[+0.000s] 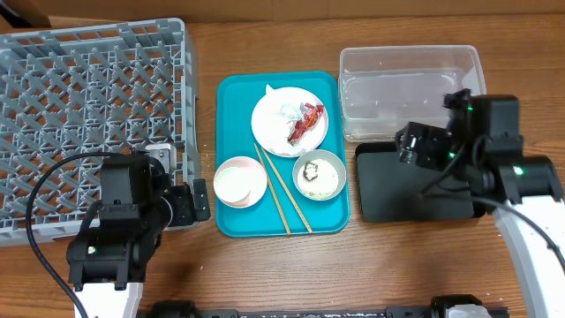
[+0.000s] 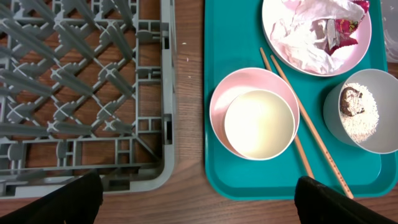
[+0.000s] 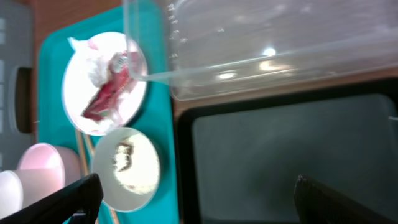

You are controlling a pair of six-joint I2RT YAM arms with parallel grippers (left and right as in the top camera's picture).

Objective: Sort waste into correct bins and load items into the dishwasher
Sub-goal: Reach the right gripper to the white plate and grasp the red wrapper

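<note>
On the teal tray (image 1: pixel 234 106) a white plate (image 1: pixel 275 124) holds a crumpled tissue (image 1: pixel 288 111) and a red wrapper (image 1: pixel 305 124). A small white cup (image 1: pixel 235 183) sits inside the pink bowl (image 1: pixel 255 168). The grey-green bowl (image 1: pixel 332 164) holds rice (image 1: pixel 316 177) with a brown bit. Chopsticks (image 1: pixel 281 194) lie between the bowls. The grey rack (image 1: pixel 88 115) is at left. The clear tub (image 1: pixel 410 88) and black tray (image 1: pixel 415 185) are at right. My left gripper (image 1: pixel 190 201) is open, empty, beside the rack's near corner. My right gripper (image 1: pixel 417 146) is open, empty, above the black tray.
A black cable (image 1: pixel 44 190) loops over the rack's near edge by my left arm. Bare wooden table (image 1: pixel 353 265) runs along the front. A cardboard box corner (image 1: pixel 26 11) shows at far left back.
</note>
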